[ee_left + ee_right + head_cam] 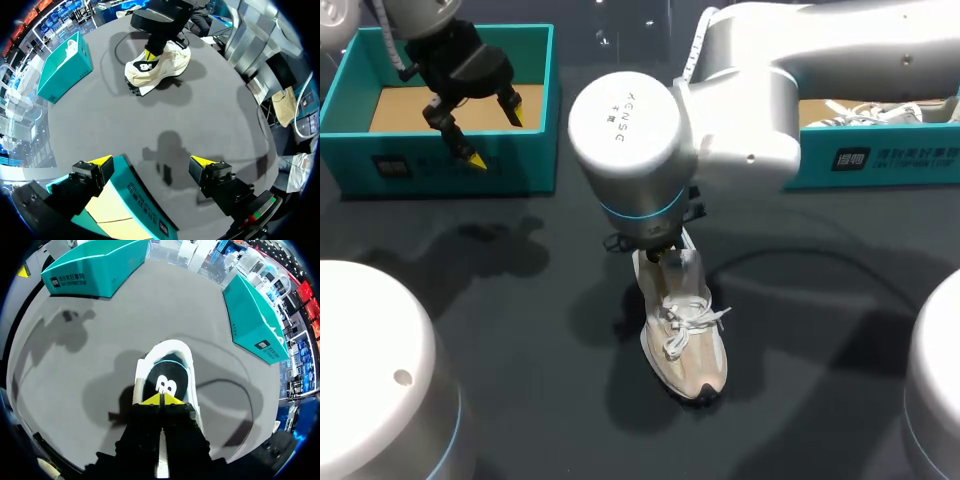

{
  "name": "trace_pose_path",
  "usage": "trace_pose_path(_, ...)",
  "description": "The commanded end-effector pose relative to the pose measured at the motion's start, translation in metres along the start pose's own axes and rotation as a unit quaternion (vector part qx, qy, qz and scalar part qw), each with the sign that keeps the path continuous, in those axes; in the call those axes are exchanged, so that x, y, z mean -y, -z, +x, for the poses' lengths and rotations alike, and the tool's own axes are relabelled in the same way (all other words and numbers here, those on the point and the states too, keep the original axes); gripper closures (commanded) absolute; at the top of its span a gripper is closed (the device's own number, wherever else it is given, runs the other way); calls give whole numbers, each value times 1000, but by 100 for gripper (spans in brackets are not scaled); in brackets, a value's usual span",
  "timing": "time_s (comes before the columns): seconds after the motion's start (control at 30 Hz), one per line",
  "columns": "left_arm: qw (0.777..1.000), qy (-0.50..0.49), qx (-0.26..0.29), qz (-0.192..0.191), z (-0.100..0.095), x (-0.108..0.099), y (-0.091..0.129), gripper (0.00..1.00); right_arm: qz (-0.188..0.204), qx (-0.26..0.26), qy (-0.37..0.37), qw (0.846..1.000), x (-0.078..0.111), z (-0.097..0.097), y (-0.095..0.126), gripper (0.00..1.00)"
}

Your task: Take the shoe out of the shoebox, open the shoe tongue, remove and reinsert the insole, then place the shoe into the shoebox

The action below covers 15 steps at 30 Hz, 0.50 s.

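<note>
A cream shoe [688,340] with white laces stands on the dark table, toe toward the near edge. My right gripper [665,255] reaches past the middle and is at the shoe's heel opening. In the right wrist view its tips [161,400] are shut together, above the black insole [167,380] inside the shoe [187,357]; nothing shows between them. My left gripper [495,133] hangs open over the empty teal shoebox [450,165] at the back left. From the left wrist, the left gripper [151,161] is empty, with the shoe [170,67] far ahead of it.
A second teal box [880,160] at the back right holds another pale shoe [870,112]. Both boxes also show in the right wrist view, the empty shoebox [95,267] and the second box [255,320]. The shadow of a hose lies right of the shoe.
</note>
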<state>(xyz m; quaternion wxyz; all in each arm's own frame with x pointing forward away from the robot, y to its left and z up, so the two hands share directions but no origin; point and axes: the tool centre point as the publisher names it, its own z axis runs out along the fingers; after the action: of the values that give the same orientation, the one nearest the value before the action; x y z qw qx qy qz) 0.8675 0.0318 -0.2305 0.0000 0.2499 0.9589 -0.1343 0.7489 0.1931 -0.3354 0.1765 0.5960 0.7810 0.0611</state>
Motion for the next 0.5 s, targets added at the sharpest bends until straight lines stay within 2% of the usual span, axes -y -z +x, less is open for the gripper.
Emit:
trace_pose_path(0.03, 1000, 0, -1, -1, 0, 0, 0, 0, 0, -4, -2, 1000, -3, -2, -14, 100)
trace_pose_path(0.27, 1000, 0, -1, -1, 0, 0, 0, 0, 13, 7, -8, 1000, -13, -6, -33, 100)
trace_pose_path(0.4, 1000, 0, -1, -1, 0, 0, 0, 0, 34, 0, -8, 999, -11, -4, -52, 100)
trace_pose_path(0.5, 1000, 0, -1, -1, 0, 0, 0, 0, 33, -10, -10, 999, -8, -1, -56, 100)
